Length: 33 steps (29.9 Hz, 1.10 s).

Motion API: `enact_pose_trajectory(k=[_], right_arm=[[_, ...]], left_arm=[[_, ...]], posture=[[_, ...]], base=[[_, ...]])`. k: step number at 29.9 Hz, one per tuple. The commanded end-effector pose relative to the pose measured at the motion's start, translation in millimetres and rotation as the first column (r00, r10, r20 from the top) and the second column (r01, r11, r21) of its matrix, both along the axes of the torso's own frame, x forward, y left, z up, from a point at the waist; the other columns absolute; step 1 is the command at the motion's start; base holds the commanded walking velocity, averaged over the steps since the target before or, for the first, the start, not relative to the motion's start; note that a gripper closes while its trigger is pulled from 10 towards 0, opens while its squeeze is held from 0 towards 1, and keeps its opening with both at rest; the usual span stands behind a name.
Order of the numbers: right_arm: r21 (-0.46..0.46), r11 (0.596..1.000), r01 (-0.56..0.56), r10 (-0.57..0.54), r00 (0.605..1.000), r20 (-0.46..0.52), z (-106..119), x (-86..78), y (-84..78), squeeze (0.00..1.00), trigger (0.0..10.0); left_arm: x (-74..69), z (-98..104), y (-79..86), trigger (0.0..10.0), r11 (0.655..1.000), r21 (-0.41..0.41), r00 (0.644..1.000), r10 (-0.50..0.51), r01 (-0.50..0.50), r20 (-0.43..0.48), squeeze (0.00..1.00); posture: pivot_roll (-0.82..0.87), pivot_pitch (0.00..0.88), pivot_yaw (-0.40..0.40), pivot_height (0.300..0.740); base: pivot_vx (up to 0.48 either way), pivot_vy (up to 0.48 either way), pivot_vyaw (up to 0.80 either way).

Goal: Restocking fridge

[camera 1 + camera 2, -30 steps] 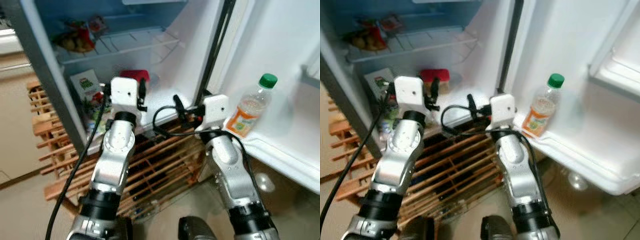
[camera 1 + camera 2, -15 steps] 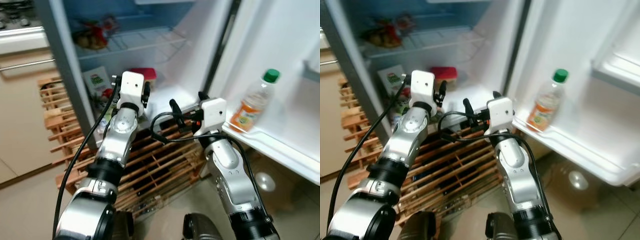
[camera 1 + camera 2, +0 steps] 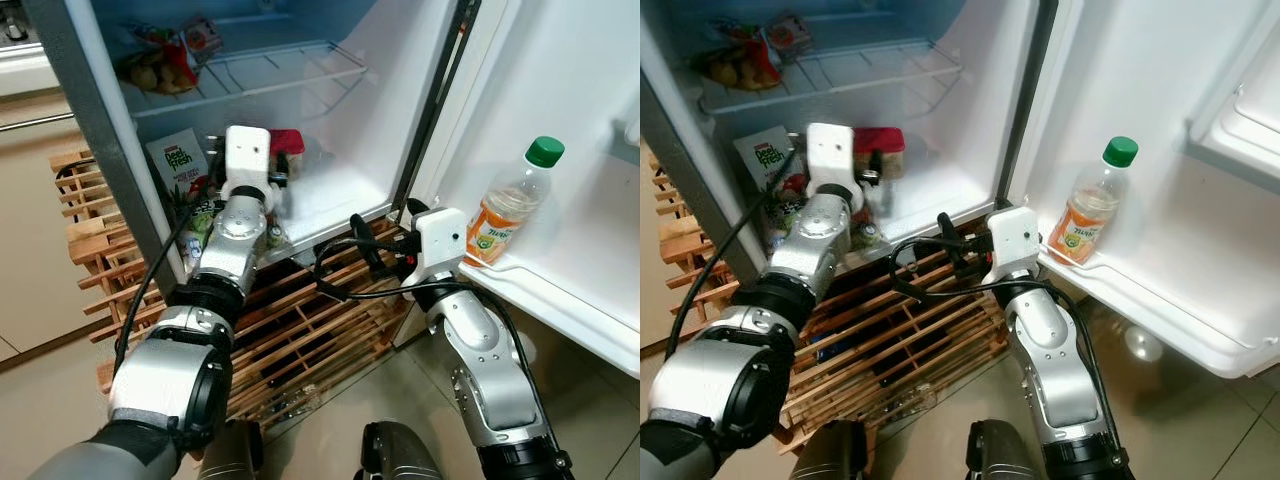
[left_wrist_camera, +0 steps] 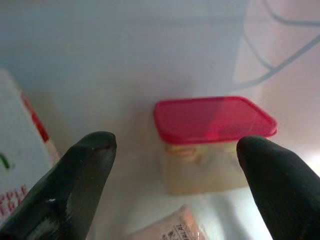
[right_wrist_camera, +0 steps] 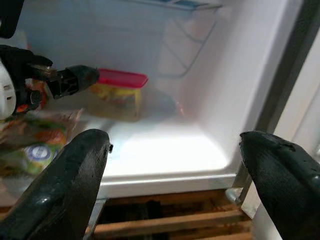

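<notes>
The fridge stands open. My left gripper (image 3: 281, 170) reaches in over the bottom shelf (image 3: 335, 195), open and holding nothing. Just ahead of its fingers (image 4: 80, 180) sits a clear container with a red lid (image 4: 214, 119), at the back of that shelf. My right gripper (image 3: 385, 232) is open and empty at the shelf's front edge, lower than the left one. A juice bottle (image 3: 508, 205) with a green cap and orange label stands upright on the door shelf (image 3: 560, 295). A white juice carton (image 3: 178, 160) stands at the shelf's left.
Food packets (image 5: 35, 135) lie at the shelf's front left. Bags of food (image 3: 160, 65) rest on the upper wire shelf. A wooden slatted rack (image 3: 300, 320) stands below the fridge opening. The fridge's grey side edge (image 3: 110, 150) is close to my left arm.
The camera has shifted. My left gripper has pushed deeper into the fridge towards the red-lidded container. The right gripper has stayed at the shelf's front edge.
</notes>
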State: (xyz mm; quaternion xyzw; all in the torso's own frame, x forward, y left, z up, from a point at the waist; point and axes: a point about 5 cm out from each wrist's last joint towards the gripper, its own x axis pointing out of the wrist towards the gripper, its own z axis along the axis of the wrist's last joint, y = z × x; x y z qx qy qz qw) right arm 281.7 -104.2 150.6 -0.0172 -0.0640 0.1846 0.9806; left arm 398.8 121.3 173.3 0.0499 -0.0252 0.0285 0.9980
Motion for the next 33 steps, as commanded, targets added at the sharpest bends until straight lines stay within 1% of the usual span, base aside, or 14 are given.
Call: enact_pose_trajectory(k=[1, 2, 4, 5, 6, 8, 11, 13, 17, 23, 26, 28, 31, 33], right_arm=[[0.006, 1.000, 0.006, -0.006, 1.000, -0.008, 1.7, -3.4, -4.7, 0.00, 10.0], [0.006, 1.000, 0.007, -0.007, 1.000, -0.012, 0.9, -4.0, -4.8, 0.00, 10.0], [0.009, 1.000, 0.003, -0.003, 1.000, -0.027, -1.0, -6.1, -3.9, 0.00, 10.0], [0.009, 1.000, 0.003, -0.003, 1.000, -0.027, -1.0, -6.1, -3.9, 0.00, 10.0], [0.007, 1.000, -0.006, 0.006, 0.999, -0.037, -0.2, -9.4, -3.3, 0.00, 10.0], [-0.003, 1.000, -0.015, 0.014, 0.999, -0.043, 1.3, -12.1, -4.2, 0.00, 10.0], [-0.016, 1.000, -0.019, 0.018, 0.999, -0.049, 2.6, -15.9, -7.1, 0.00, 10.0], [-0.035, 0.999, -0.020, 0.018, 0.998, -0.056, 4.5, -22.5, -12.8, 0.00, 10.0], [-0.045, 0.999, -0.020, 0.017, 0.998, -0.063, 4.5, -27.2, -15.0, 0.00, 10.0], [-0.046, 0.999, -0.010, 0.006, 0.996, -0.087, 3.9, -38.8, -14.0, 0.00, 10.0], [-0.048, 0.999, -0.008, 0.003, 0.995, -0.102, 2.9, -42.7, -14.5, 0.00, 10.0], [-0.049, 0.999, -0.009, 0.003, 0.994, -0.110, 2.4, -44.8, -14.8, 0.00, 10.0], [-0.051, 0.999, -0.011, 0.004, 0.993, -0.119, 2.3, -47.0, -14.7, 0.00, 10.0], [-0.053, 0.999, -0.010, 0.004, 0.992, -0.123, 2.3, -47.8, -14.8, 0.00, 10.0]], left_arm=[[0.8, 12.2, -10.6, 10.0, 0.999, -0.044, 0.998, -0.013, 0.016, 0.059, 0.00], [0.5, 11.6, -11.5, 10.0, 0.998, -0.062, 0.998, -0.012, 0.016, 0.058, 0.00], [0.8, 4.5, -11.2, 10.0, 0.977, -0.212, 1.000, 0.008, -0.005, 0.011, 0.00], [0.8, 4.5, -11.2, 10.0, 0.977, -0.212, 1.000, 0.008, -0.005, 0.011, 0.00], [1.3, -0.5, -13.4, 10.0, 0.942, -0.336, 1.000, 0.015, -0.021, -0.020, 0.00], [1.6, -3.1, -15.7, 10.0, 0.913, -0.408, 0.999, 0.016, -0.029, -0.034, 0.00], [2.4, -1.6, -16.5, 10.0, 0.898, -0.439, 0.999, 0.018, -0.029, -0.029, 0.00], [5.7, 6.3, -7.9, 10.0, 0.898, -0.436, 0.998, 0.061, -0.060, -0.011, 0.00], [9.3, 14.8, 3.2, 10.0, 0.891, -0.447, 0.996, 0.093, -0.082, 0.003, 0.00], [14.8, 33.3, 12.3, 10.0, 0.876, -0.480, 0.994, 0.095, -0.056, 0.058, 0.00], [15.3, 33.3, 13.0, 10.0, 0.869, -0.491, 0.994, 0.096, -0.058, 0.052, 0.00], [15.4, 30.9, 11.8, 10.0, 0.853, -0.518, 0.996, 0.087, -0.057, 0.034, 0.00], [15.5, 25.3, 7.1, 10.0, 0.807, -0.589, 0.999, 0.054, -0.044, -0.002, 0.00], [15.4, 23.2, 3.7, 10.0, 0.787, -0.615, 0.999, 0.035, -0.036, -0.013, 0.00]], posture=[[-0.18, 0.065, -0.086, 0.652], [-0.18, 0.065, -0.086, 0.652], [-0.19, 0.074, -0.095, 0.652], [-0.19, 0.074, -0.095, 0.652], [-0.22, 0.083, -0.111, 0.652], [-0.24, 0.088, -0.122, 0.652], [-0.27, 0.093, -0.136, 0.652], [-0.31, 0.096, -0.152, 0.652], [-0.32, 0.098, -0.153, 0.652], [-0.36, 0.122, -0.145, 0.652], [-0.37, 0.129, -0.146, 0.652], [-0.38, 0.134, -0.149, 0.652], [-0.39, 0.138, -0.149, 0.652], [-0.39, 0.142, -0.148, 0.652]], base=[[0.000, 0.000, 0.00], [0.000, 0.000, 0.00], [0.000, 0.000, 0.00], [0.000, 0.000, 0.00], [0.000, 0.000, 0.00], [0.000, 0.000, 0.00], [0.000, 0.000, 0.00], [0.000, 0.000, 0.00], [0.000, 0.000, 0.00], [0.000, 0.000, 0.00], [0.000, 0.000, 0.00], [0.000, 0.000, 0.00], [0.000, 0.000, 0.00], [0.000, 0.000, 0.00]])
